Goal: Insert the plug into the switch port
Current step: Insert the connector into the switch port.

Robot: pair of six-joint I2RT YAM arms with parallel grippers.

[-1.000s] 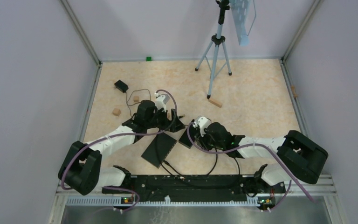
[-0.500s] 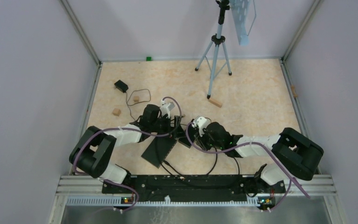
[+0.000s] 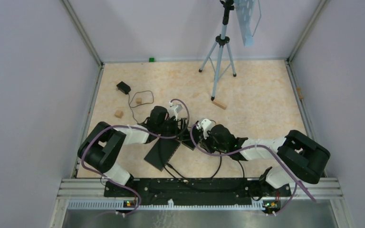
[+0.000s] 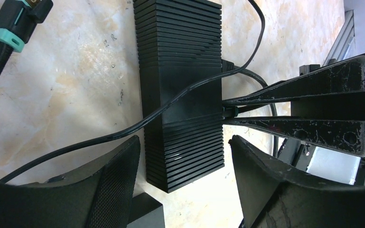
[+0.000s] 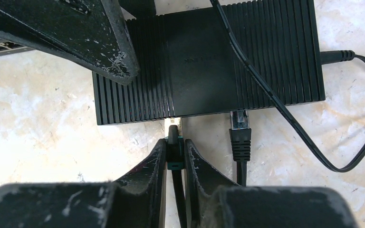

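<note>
Right pincer (image 5: 173, 143) is clamped on the teal-banded plug (image 5: 172, 130), whose tip touches the port edge of the black ribbed switch (image 5: 204, 57), just beside a second cable plug (image 5: 240, 135) touching that same edge. Left pincer (image 4: 183, 145), fingers apart, straddles one end of the switch on the marbled bench (image 5: 38, 118).

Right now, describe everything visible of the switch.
The switch is a flat black box, seemingly plastic, with fine ribs at both ends and a smooth middle band. It lies flat on the mottled table. A thin black cable drapes across its top, a thicker lead enters one short side, and a black plug sits at its long edge. The right gripper holds a green-collared plug against that edge; the open left gripper straddles one end.
</note>
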